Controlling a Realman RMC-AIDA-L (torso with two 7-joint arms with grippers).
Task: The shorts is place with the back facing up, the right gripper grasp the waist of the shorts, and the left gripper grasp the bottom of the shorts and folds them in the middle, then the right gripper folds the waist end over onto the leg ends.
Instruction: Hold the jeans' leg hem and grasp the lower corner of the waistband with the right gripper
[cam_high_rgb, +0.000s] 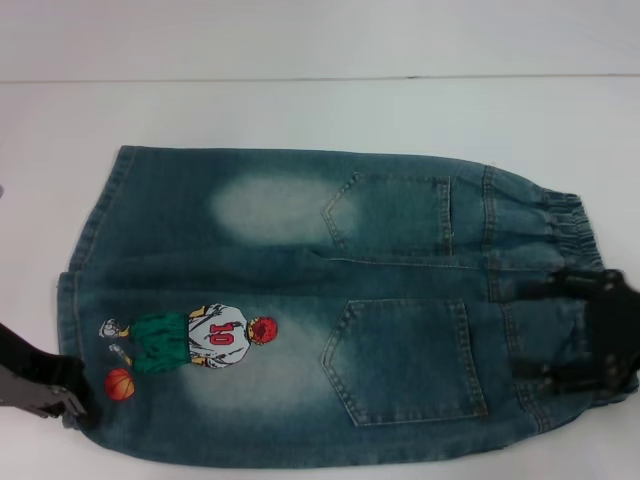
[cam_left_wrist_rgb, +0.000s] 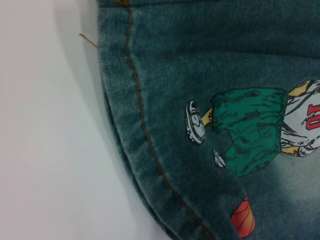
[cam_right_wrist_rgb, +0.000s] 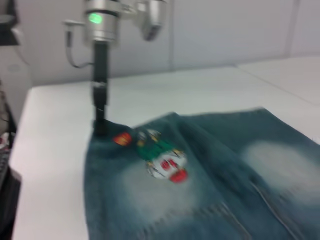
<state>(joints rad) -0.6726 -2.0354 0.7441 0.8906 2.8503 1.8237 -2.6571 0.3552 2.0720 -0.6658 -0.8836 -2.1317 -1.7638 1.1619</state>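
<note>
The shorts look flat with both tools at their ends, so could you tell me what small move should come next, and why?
Probably close the right tool. The shorts lie flat, unfolded; the left tool sits at the near hem corner and the right tool over the ruffled waist, neither lifting fabric yet.

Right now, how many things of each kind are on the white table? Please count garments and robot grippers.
Blue-green washed denim shorts: 1
Black two-fingered grippers: 2, the left gripper at the hem corner, the right gripper at the ruffled waistband
Total: 3
</note>
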